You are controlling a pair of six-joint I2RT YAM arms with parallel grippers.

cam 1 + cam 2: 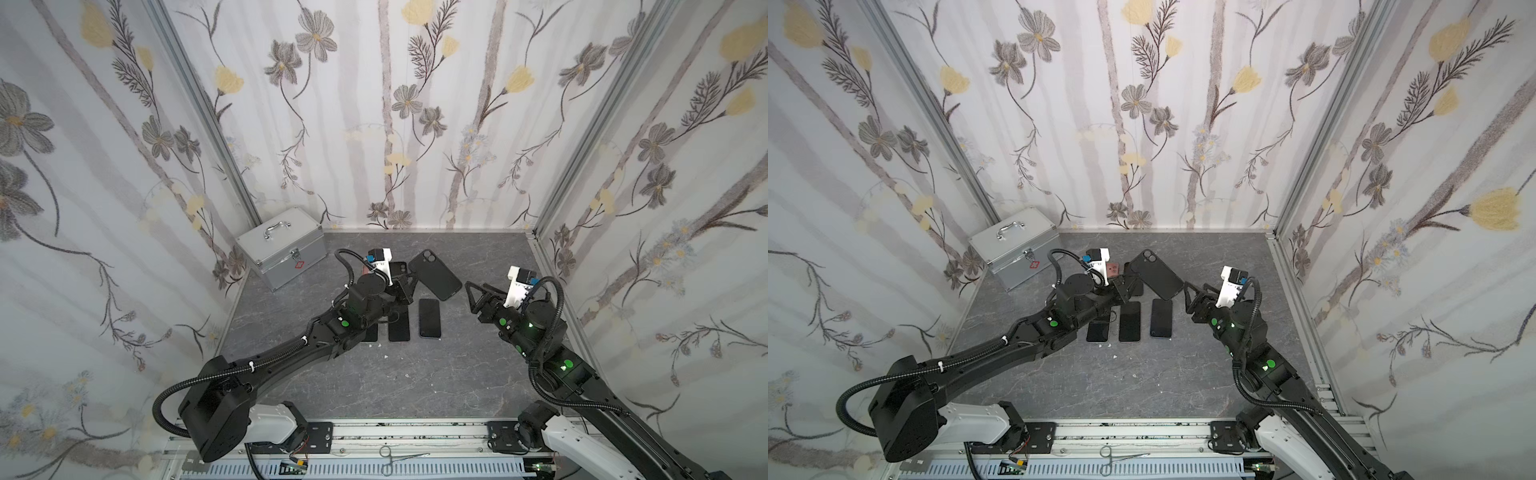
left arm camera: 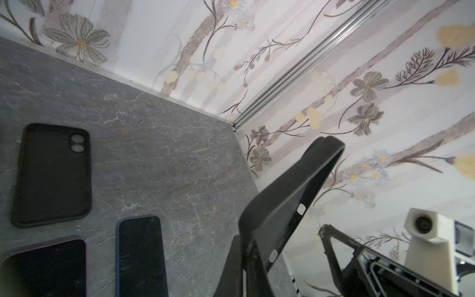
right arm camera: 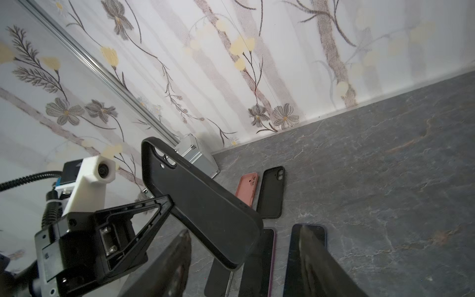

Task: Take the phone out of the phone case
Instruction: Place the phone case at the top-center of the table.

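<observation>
A black phone case point(image 1: 434, 274) point(image 1: 1156, 274) hangs tilted above the table, and my left gripper point(image 1: 415, 283) point(image 1: 1136, 285) is shut on its side edge. In the left wrist view the case point(image 2: 288, 200) is hollow, with the wall showing through its button cutouts and no phone inside. Three phones lie screen up in a row under it: a blue-edged one point(image 1: 429, 318) point(image 3: 305, 257), a purple-edged one point(image 1: 399, 328) and one half under the left arm point(image 1: 371, 332). My right gripper point(image 1: 469, 297) point(image 3: 245, 230) is open, just right of the case and apart from it.
Two empty cases lie flat at the back, one black point(image 3: 271, 191) point(image 2: 51, 174) and one pink point(image 3: 247, 187). A silver metal box point(image 1: 282, 249) stands in the back left corner. Forceps point(image 1: 399, 457) rest on the front rail. Patterned walls close in three sides.
</observation>
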